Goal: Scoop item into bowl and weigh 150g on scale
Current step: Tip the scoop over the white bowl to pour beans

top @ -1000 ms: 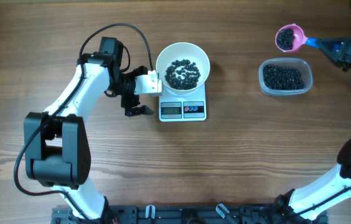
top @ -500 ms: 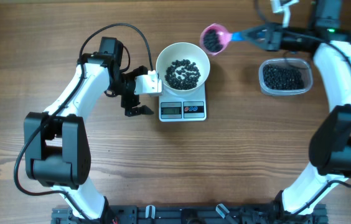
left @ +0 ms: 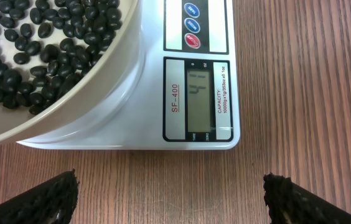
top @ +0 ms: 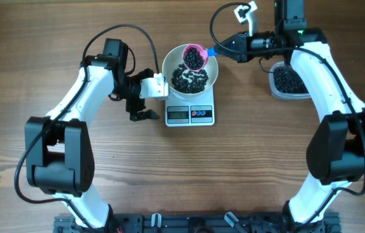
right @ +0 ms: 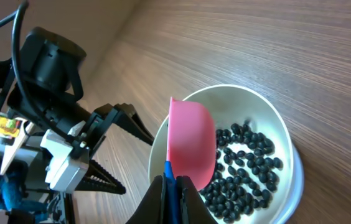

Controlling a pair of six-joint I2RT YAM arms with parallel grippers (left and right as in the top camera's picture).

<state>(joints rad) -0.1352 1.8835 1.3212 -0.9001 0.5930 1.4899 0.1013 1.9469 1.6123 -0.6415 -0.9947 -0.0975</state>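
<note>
The scale bears the bowl, which has a loose heap of beans in it. The left gripper gapes wide beside it, empty. The right gripper is clamped on the scoop, bean-filled, over the bowl. A tub of beans sits well to the right.

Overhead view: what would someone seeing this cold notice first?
The pink scoop, loaded with black beans, sits over the white bowl on the scale at upper centre. The shut right gripper pinches its blue handle. The left gripper hangs open just left of the scale, and a clear tub of more beans lies further right.
</note>
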